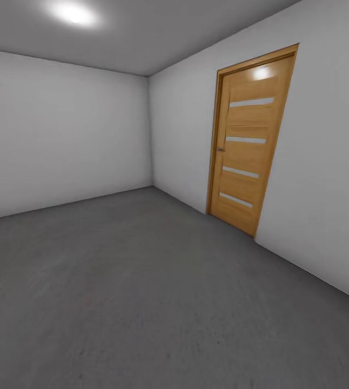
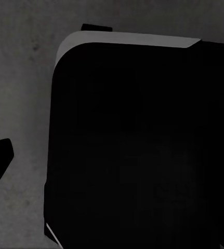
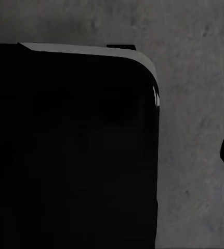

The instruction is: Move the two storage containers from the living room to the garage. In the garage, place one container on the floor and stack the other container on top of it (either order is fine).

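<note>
We stand in the garage, facing a corner.

Near us the grey concrete floor (image 1: 142, 302) spreads bare to pale walls (image 1: 61, 129); a wooden door (image 1: 248, 143) stands shut on the right wall. In both wrist views a black rounded body (image 2: 143, 150) hangs over the concrete, and we cannot tell whether either gripper is wide or narrow.

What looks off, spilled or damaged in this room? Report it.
Nothing stands out. The grey concrete floor shows no spill or debris, the pale walls are unmarked, and the wooden door hangs shut and straight in its frame. Both wrist views look down past the robot's dark base at floor.
</note>
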Motion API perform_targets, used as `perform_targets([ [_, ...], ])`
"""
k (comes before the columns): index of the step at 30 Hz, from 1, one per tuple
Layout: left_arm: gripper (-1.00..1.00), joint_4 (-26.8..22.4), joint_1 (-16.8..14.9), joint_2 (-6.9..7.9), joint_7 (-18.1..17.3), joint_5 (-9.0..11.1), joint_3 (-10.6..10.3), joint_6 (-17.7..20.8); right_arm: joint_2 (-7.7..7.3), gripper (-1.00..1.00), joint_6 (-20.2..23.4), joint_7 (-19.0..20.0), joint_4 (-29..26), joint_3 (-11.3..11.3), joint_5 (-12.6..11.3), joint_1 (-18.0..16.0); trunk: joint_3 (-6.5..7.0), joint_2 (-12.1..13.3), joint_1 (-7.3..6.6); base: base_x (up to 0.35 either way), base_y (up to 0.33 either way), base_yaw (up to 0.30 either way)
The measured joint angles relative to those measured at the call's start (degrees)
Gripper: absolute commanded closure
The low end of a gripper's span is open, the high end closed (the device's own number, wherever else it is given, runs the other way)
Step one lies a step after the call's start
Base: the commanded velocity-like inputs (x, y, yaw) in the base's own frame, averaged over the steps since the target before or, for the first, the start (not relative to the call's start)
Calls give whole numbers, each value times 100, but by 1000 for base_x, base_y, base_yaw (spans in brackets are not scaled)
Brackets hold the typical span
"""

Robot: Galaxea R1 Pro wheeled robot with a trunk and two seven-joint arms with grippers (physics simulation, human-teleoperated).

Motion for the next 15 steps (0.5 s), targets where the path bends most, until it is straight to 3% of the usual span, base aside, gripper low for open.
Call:
perform_targets([
  [15, -100, 0, -1, -1, 2, 10, 0, -8, 0, -100, 0, 0, 0, -2, 0, 0, 0, 0, 0, 326, 92, 0],
])
